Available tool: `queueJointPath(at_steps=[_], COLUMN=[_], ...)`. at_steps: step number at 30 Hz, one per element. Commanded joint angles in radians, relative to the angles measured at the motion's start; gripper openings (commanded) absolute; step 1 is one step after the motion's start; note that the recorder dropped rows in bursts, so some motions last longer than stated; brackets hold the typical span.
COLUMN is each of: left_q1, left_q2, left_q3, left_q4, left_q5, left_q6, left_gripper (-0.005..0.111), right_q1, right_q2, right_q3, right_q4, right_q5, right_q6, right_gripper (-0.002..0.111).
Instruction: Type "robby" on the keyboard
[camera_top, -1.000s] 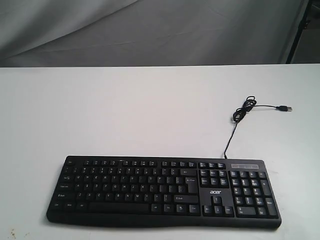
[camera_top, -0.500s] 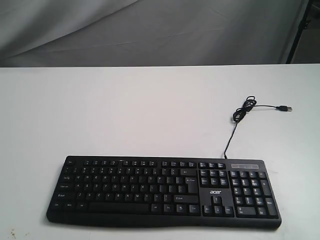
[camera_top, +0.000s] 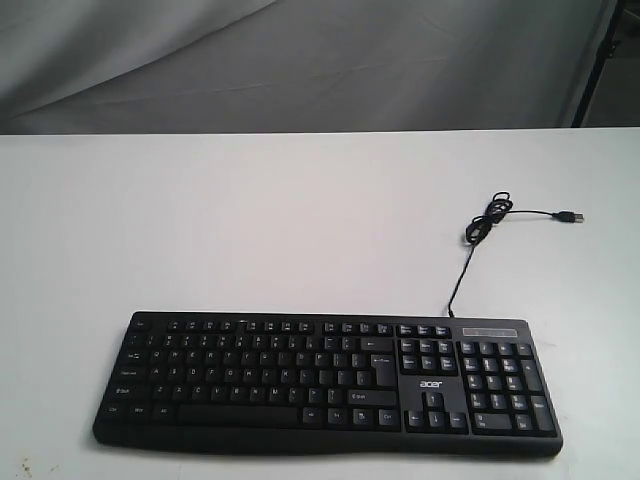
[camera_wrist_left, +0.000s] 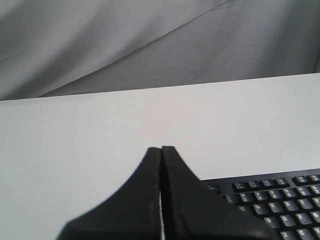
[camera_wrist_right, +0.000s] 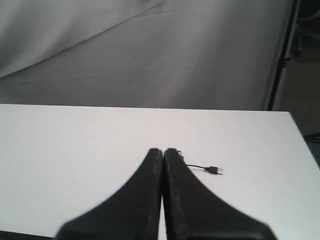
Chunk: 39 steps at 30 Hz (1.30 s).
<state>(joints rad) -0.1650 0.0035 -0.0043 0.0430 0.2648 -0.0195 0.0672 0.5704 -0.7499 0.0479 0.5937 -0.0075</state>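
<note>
Exterior view: the keyboard (camera_top: 330, 385) lies flat near the table's (camera_top: 250, 220) front edge, long axis left to right, number pad at right, legends too small to read. Its cable (camera_top: 468, 238) runs back to a loose coil. Left gripper (camera_wrist_left: 161, 150) and right gripper (camera_wrist_right: 163, 151) are each pressed closed, empty.

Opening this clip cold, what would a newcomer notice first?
A wide black keyboard lies alone on the white table, low in the exterior view. Its thin cable runs up from the back edge, loops once, and ends in a loose USB plug on the right. No arm shows in that view. The wrist views show the left gripper and right gripper shut, above the table, touching no key.
</note>
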Motion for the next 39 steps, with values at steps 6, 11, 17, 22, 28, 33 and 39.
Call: queueJointPath(at_steps=[6,11,17,22,28,33,39], left_q1=[-0.006,-0.006,-0.006,-0.006,-0.006,-0.006,-0.006], left_q2=[-0.003,-0.003,-0.003,-0.003,-0.003,-0.003,-0.003], left_q3=[0.004,0.004,0.004,0.004,0.004,0.004,0.004], left_q4=[0.005,0.005,0.005,0.005,0.005,0.005,0.005], left_q5=[-0.007,-0.007,-0.007,-0.007,-0.007,-0.007,-0.007], left_q6=[-0.003,-0.003,-0.003,-0.003,-0.003,-0.003,-0.003], left_gripper=[0.0,0.0,0.0,0.0,0.0,0.0,0.0], right_q1=[0.334,0.593,0.709,0.765,0.821,0.853,0.854], right_q2=[0.291,0.507,0.824,1.024,1.179,1.271,1.37], right_q3=[-0.062,-0.129,-0.344,-0.484,-0.521,-0.521,-0.521], right_q4=[0.015,0.233,0.355,0.364,0.359,0.352,0.353], right_q5=[0.107,0.105,0.161,0.149,0.016,-0.142,-0.3], right_q6=[0.073,-0.161,-0.313,-0.361,-0.429,-0.441,-0.441], right_gripper=[0.0,0.0,0.0,0.0,0.0,0.0,0.0])
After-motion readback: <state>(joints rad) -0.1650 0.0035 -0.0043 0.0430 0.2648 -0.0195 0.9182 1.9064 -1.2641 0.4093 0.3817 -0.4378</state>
